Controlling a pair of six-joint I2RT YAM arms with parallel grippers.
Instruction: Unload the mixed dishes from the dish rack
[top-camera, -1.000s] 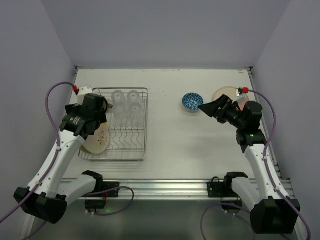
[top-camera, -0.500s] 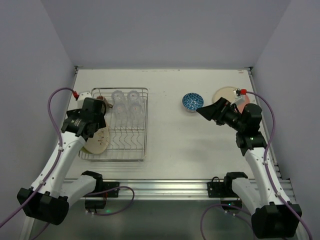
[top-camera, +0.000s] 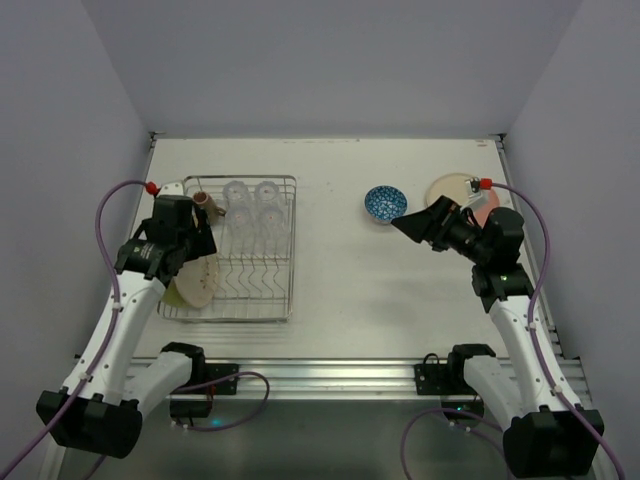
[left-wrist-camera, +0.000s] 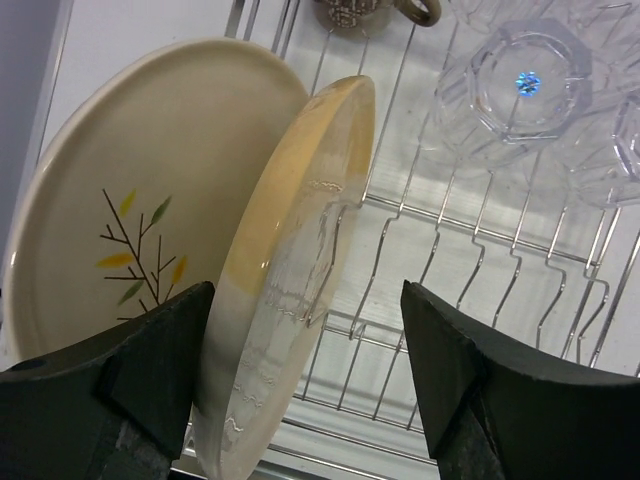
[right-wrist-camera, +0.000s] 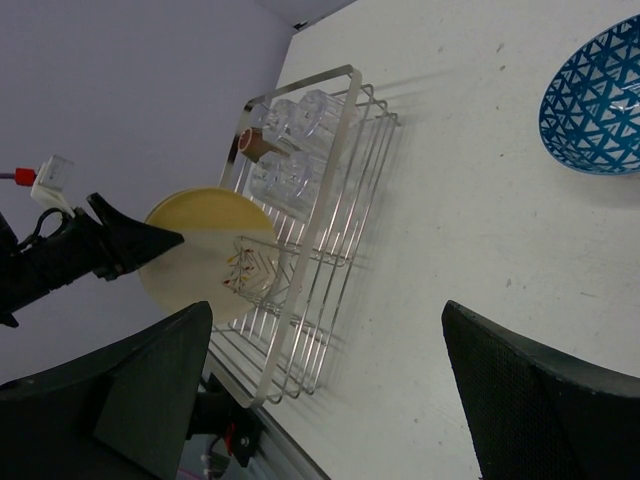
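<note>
White table (top-camera: 340, 290) enclosed by pale lilac walls (top-camera: 330, 60); top view taken as the clock face, arm bases at 6 o'clock

Silver wire dish rack (top-camera: 245, 285): at 9 o'clock on the table, long side running 12 to 6

Rack contents:
- four clear drinking glasses (top-camera: 266, 192), packed in a square at the rack's 12 o'clock end
- small light brown mug (top-camera: 207, 200), just beside the glasses at their 9 o'clock
- yellow-glazed round plate (left-wrist-camera: 290, 230), standing on edge in the prongs at the rack's 7 o'clock corner
- cream round plate with a branch-and-leaf motif (left-wrist-camera: 130, 200), upright just behind the yellow one, toward 9 o'clock

Already out of the rack:
- small blue-patterned bowl (top-camera: 385, 203), upright on the table at 1 o'clock
- round cream plate (top-camera: 450, 188), flat on the table at 2 o'clock, partly hidden by the right arm

Left gripper (left-wrist-camera: 308, 300): over the rack's 7 o'clock corner, fingers parted and straddling the yellow-glazed plate. One finger sits just beside the plate's back face, between the two plates; whether it touches cannot be told. The other finger stands clear of the front face, with a visible gap. No clamp on the plate

Right gripper (right-wrist-camera: 328, 310): hangs above the table at 2 o'clock, just beside the bowl, pointing toward 9 o'clock. Fingers spread wide, nothing between them
</note>
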